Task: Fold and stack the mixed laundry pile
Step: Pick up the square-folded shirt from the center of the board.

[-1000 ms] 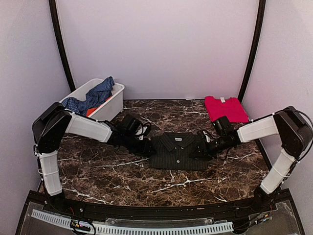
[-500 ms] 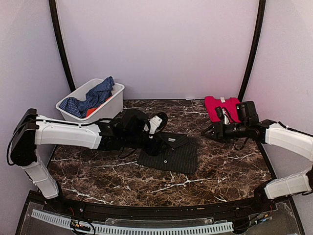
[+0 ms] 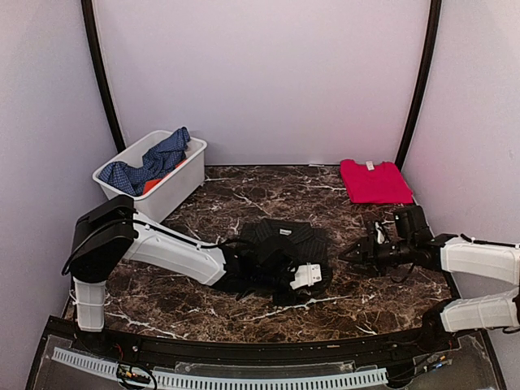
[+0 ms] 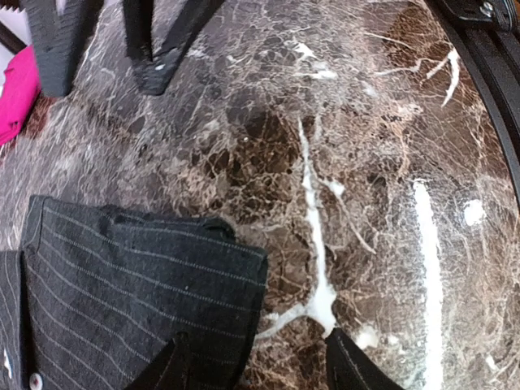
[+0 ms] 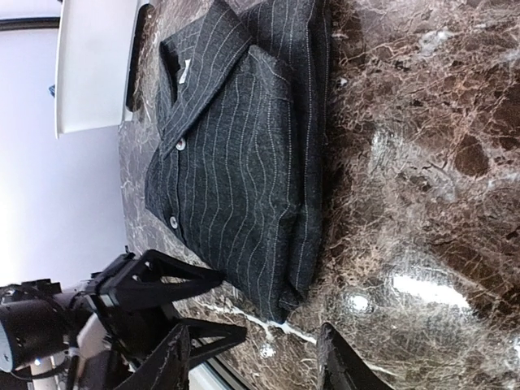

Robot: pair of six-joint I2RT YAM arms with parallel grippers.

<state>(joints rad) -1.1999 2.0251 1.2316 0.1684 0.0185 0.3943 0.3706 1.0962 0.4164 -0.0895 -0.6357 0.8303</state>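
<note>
Your pinstriped shirt [image 3: 299, 242] lies folded at the centre of the dark marble worktop [image 3: 244, 191], collar toward the top of the overhead view and button placket facing up. Your left arm reaches in from the lower left and lies across the shirt's near side, which hides part of it from above.

Your left gripper [image 3: 312, 279] sits at the shirt's lower right corner. In the left wrist view its two fingers stand apart at the bottom edge. One is over the striped fabric, the other over bare marble, and the shirt's corner lies between them. Nothing is clamped.

Your right gripper [image 5: 252, 357] is to the right of the shirt in the overhead view, pointing left toward it and clear of the cloth. Its wrist view shows the fingers spread with only marble between them, and the shirt's folded edge just beyond the tips. The left wrist view catches those same black fingers at its upper left, also parted.

The red cloth [image 3: 375, 180] is folded flat at the upper right of the worktop, well apart from the shirt. At the upper left, the white bin [image 3: 185, 172] holds the blue checked garment [image 3: 156, 161], which drapes over its rim, with an orange piece [image 3: 149, 186] showing beneath it.
</note>
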